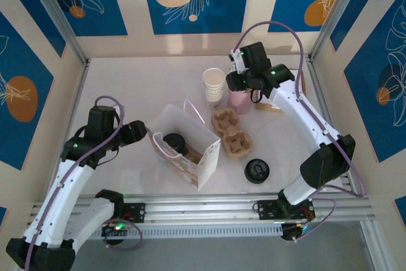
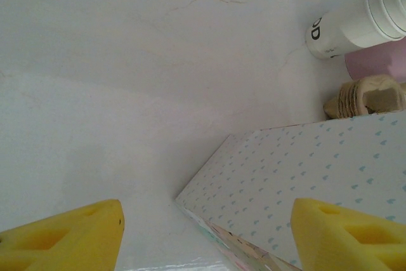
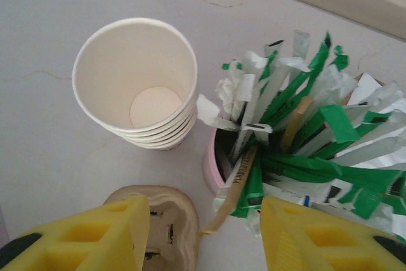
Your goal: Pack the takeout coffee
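Takeout coffee [image 1: 174,142]: lid up inside the paper bag [image 1: 206,160], near centre. Left gripper [image 1: 141,131]: fingers parted, empty, just left of the bag. Right gripper [image 3: 204,214]: fingers parted above the pink cup [image 1: 239,101] of sachets, far right.

The bag [image 1: 208,158] hides most of the takeout coffee [image 1: 173,142].

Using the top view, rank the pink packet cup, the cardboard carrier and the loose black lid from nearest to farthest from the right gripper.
1. The pink packet cup, right beside the right gripper at the back.
2. The cardboard carrier, mid-table.
3. The loose black lid, near the front edge.
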